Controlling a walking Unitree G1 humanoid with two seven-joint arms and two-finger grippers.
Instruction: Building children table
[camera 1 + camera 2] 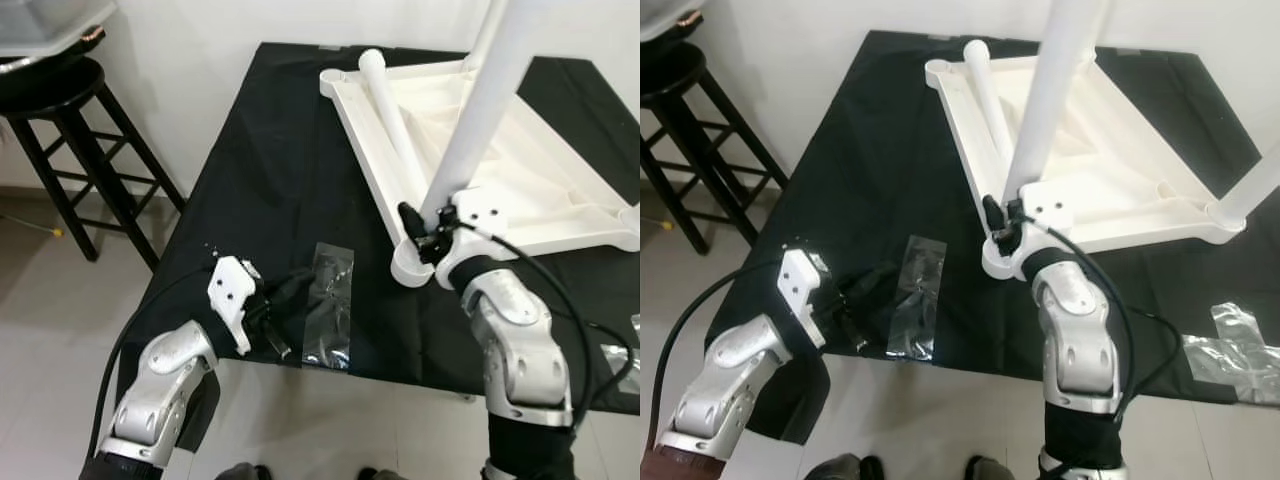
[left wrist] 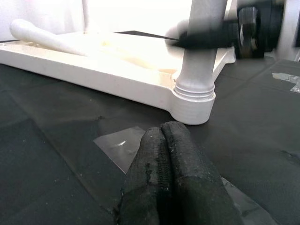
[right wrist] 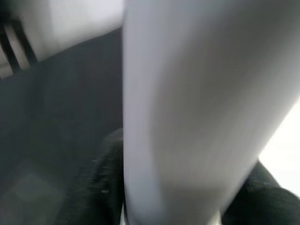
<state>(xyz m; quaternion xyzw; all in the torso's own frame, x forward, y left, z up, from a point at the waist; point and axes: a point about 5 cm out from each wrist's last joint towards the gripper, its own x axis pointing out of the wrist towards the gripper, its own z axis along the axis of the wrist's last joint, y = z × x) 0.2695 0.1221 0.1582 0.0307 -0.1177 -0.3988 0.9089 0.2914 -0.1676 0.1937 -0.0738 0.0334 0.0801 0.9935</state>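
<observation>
Right tool [image 1: 425, 228] grips table leg [image 1: 478, 110], top cropped.

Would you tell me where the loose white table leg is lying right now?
The loose white leg lies inside the upturned white tabletop, along its left rim, behind the upright leg held by the right gripper.

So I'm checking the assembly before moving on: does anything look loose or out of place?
One white leg lies loose inside the upturned tabletop, not fitted. The right pincer grips the upright leg at the near corner socket.
</observation>
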